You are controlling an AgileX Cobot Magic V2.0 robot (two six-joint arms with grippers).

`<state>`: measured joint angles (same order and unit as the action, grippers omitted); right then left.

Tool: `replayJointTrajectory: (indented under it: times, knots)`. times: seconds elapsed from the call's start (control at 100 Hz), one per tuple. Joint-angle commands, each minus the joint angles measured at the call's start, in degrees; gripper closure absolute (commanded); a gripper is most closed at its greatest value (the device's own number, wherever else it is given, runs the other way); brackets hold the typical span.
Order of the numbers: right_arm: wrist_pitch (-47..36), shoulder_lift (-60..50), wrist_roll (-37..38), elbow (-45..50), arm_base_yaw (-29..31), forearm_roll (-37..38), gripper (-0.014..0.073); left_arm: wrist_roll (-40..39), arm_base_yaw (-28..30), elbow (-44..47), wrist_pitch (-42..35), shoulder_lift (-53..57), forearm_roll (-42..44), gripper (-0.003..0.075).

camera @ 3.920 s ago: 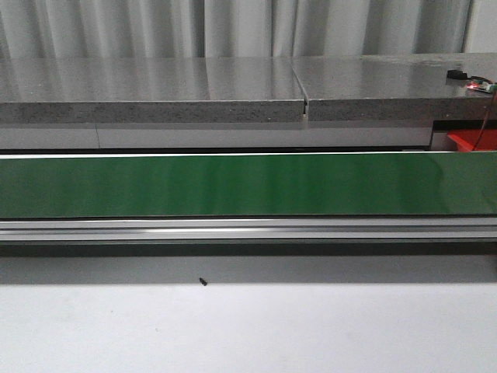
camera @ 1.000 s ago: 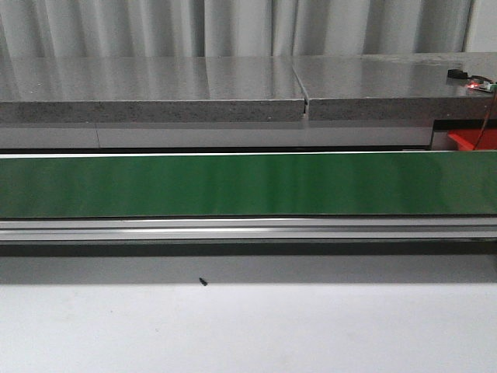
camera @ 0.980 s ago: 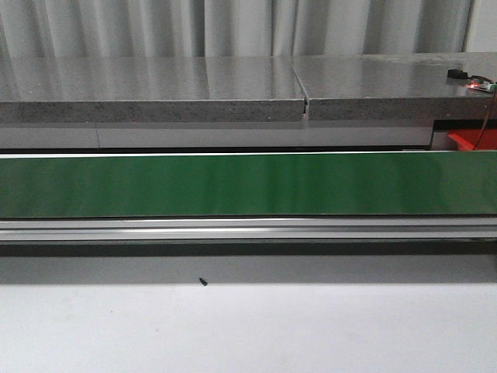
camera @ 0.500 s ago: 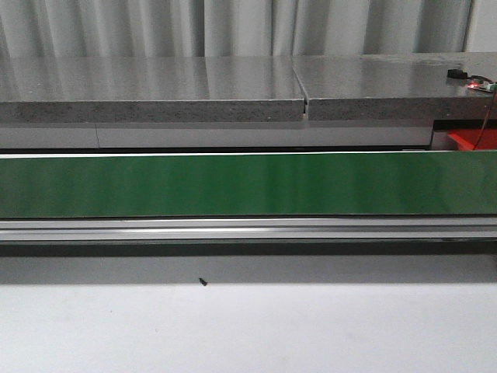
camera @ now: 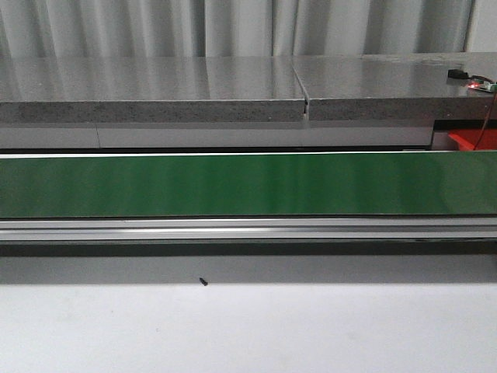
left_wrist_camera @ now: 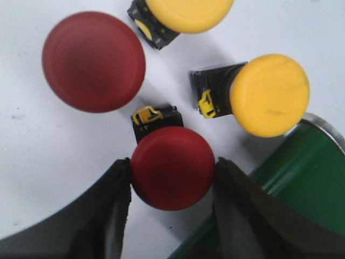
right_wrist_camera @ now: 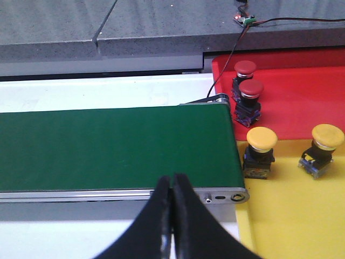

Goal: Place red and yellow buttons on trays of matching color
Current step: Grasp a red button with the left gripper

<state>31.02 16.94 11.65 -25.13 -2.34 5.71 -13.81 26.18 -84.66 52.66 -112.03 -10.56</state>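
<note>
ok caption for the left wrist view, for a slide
Left fingers bracket a red button, beside another red button and two yellow buttons.

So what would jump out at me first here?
The red button caught between the left gripper's fingers, with another red and two yellow ones lying around it. Next, the long green belt across the front view, and the red tray and yellow tray at its end, each already holding two matching buttons.

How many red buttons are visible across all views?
4. Two in the left wrist view: one between the left fingers, one loose. Two on the red tray. Others may be hidden.
</note>
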Motion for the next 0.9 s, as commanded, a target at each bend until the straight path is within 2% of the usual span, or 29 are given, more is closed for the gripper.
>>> replayJointTrajectory:
  times: [0.0, 0.23, 0.65, 0.89]
  knots:
    - [-4.03, 0.28, -0.23, -1.30, 0.05, 0.06, 0.0652, 0.52, 0.11, -1.80, -1.30, 2.59, -0.93, 0.0535]
    - [-4.03, 0.28, -0.23, -1.30, 0.05, 0.06, 0.0652, 2.80, 0.11, -1.80, -0.17, 4.26, -0.93, 0.0541]
    - [-4.03, 0.28, -0.23, -1.30, 0.05, 0.06, 0.0652, 7.80, 0.11, -1.80, 1.56, 15.54, -0.81, 0.0541]
    - [-4.03, 0.28, -0.23, -1.30, 0.05, 0.06, 0.0652, 10.71, -3.34, -1.80, 4.81, 18.03, -1.42, 0.0541]
